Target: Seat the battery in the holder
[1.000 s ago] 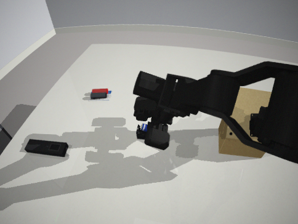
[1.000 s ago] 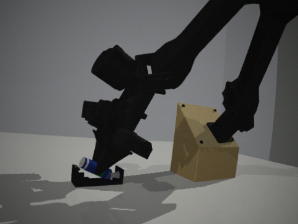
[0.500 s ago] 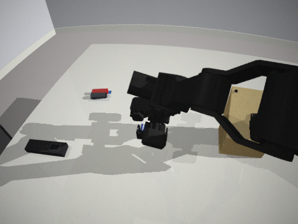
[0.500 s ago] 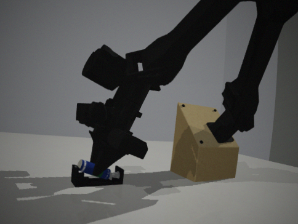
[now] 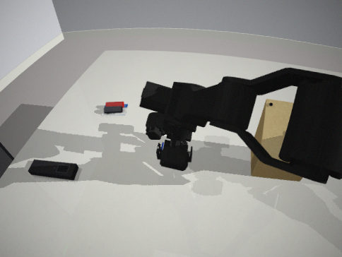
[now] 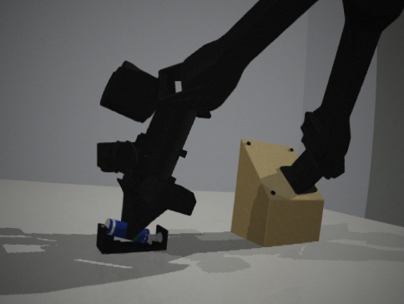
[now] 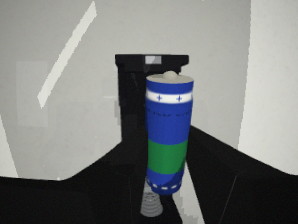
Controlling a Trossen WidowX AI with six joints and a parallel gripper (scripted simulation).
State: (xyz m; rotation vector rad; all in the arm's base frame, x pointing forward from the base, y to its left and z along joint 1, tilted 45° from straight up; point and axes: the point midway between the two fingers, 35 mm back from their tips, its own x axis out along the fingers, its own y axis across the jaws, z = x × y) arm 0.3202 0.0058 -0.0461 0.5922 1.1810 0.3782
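Lying tilted in the holder (image 6: pixel 131 241), the battery (image 6: pixel 127 230) sits directly between the fingers of the gripper (image 6: pixel 135 235), which clamps it around its middle. In the exterior view its right end is down in the holder next to the spring (image 6: pixel 155 237), while its left end rides higher, above the holder's left wall. The wrist view looks along the battery (image 7: pixel 168 135): the near end meets the coiled grey spring (image 7: pixel 152 204), and the far, pale-capped end points at the holder's far wall (image 7: pixel 150 62), whose top carries a small light patch. Whether that end is under the lip cannot be told.

The gripper's fingers are narrowly set and clenched on the battery; their dark inner faces flank it on both sides in the wrist view. From the top view the gripper (image 5: pixel 174 156) hides nearly everything, with only a sliver of blue at its left edge.

The battery is a smooth cylinder, blue with a green band and a white ring near the far end. The holder is a matte black, open-topped cradle with upright end walls, resting on the pale bench (image 6: pixel 292 271).
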